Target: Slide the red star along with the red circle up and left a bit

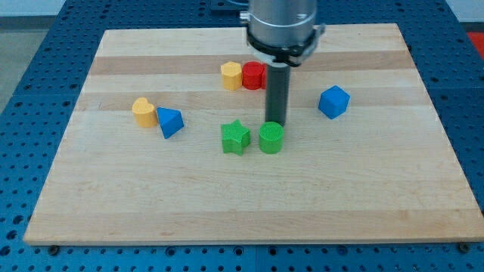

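— Where do we stand? Our tip (276,123) sits just behind the green cylinder (271,138), with the green star (235,138) just to the view's left of that. We have no fingers to spread or close, only the bare rod.

— And the red pieces? We see two red pieces (254,76) near the view's top: the circle, touching the yellow hexagon (231,75) on its left, and a sliver of the star. The rod and the arm's housing cover the rest of the star.

— What could go wrong? If we push left from the red circle's right side, the yellow hexagon rides along, since the two touch. If we approach from below without going around, we may nudge the green cylinder. And two loose reds can split apart under a single off-centre push.

— Anything else near? The blue cube (333,101) lies well to the right; the yellow block (144,112) and blue wedge-like block (170,122) sit touching at the left, clear of our path on the wooden board (363,196).
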`<action>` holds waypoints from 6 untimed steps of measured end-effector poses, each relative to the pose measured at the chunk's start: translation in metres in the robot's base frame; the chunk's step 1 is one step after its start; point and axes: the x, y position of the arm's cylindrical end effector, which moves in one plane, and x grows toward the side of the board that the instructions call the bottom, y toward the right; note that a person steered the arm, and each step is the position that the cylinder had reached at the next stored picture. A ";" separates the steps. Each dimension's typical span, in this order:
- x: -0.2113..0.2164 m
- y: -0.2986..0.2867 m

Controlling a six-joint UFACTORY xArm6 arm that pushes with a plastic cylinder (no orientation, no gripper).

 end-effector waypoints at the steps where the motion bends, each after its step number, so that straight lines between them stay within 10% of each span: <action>1: 0.000 0.040; 6: -0.025 0.075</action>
